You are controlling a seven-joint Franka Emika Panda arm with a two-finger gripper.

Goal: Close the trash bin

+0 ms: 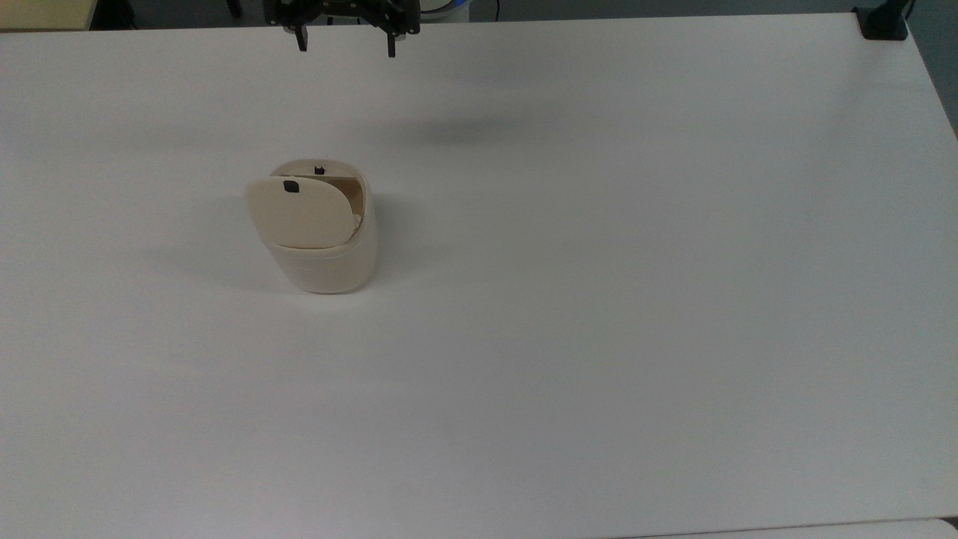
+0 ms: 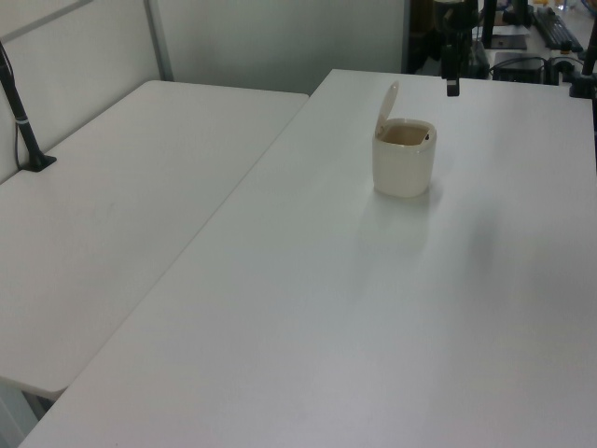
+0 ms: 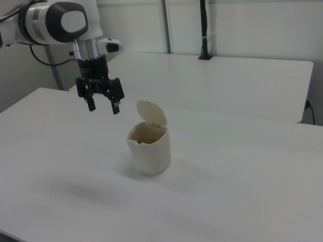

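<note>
Trash bin [image 1: 325, 258] stands upright on the white bench [image 1: 599, 299], lid [image 3: 151, 114] raised near-vertical, seemingly hinged away from the end effector [image 3: 103, 107], which hangs apart with fingers spread wide.

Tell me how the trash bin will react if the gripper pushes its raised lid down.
The lid stands upright on a hinge, so it should probably swing shut easily. The trash bin looks like small, thin plastic, likely light; an off-centre push may slide or tip it on the smooth table.

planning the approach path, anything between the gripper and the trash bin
Nothing: in the top view, bare white table separates the open gripper from the trash bin, whose lid stands open.
</note>
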